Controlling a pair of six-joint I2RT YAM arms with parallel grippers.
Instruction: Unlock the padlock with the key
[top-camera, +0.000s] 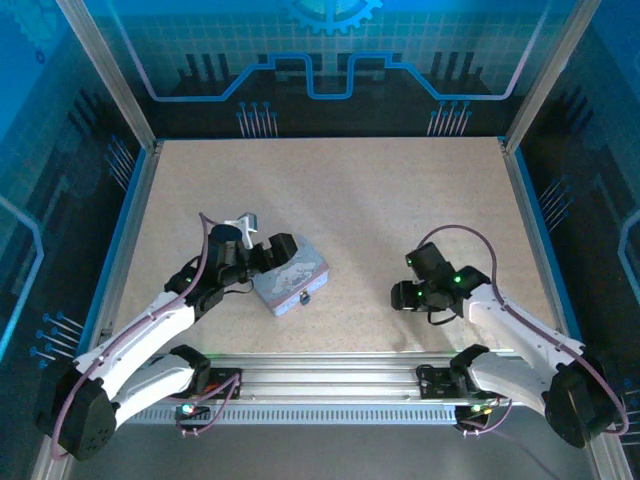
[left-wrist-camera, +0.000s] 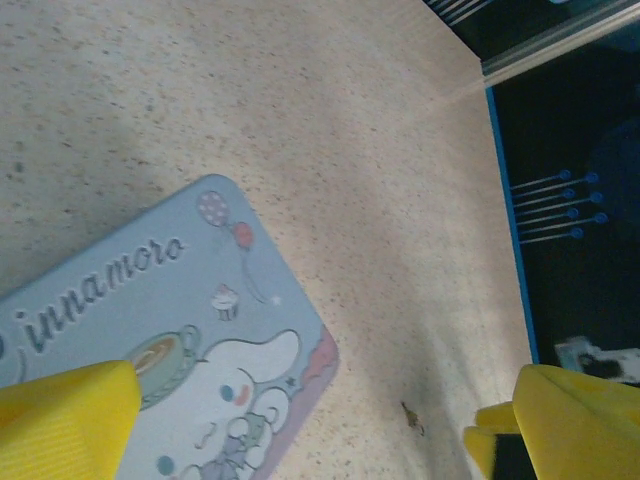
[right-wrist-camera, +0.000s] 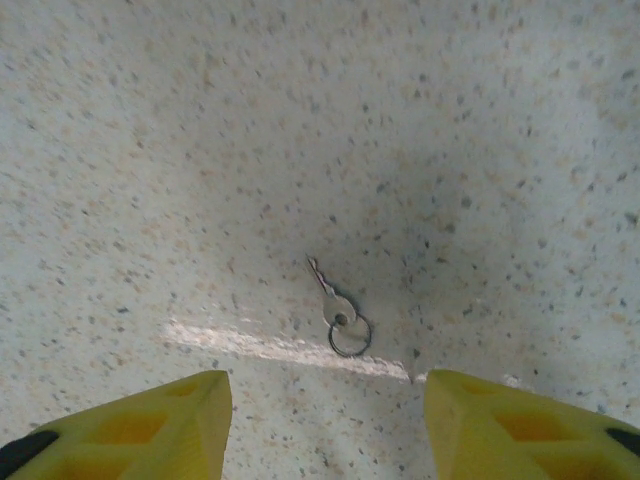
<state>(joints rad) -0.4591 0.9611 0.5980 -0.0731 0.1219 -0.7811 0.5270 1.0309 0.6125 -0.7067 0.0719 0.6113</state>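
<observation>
Speckled worktop (right-wrist-camera: 150, 120) | key (right-wrist-camera: 335, 305) flat, likely light, slippery: pinch its bow | right gripper (right-wrist-camera: 325, 400) spread over it | left gripper (left-wrist-camera: 310, 420) spread

High rear view over the whole table (top-camera: 400, 200); close downward wrist views, left one also on the tin (top-camera: 295, 280).

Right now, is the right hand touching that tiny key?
Apart. In the right wrist view the key lies flat on the table, with bare tabletop between it and both open yellow fingers of the right hand.
</observation>
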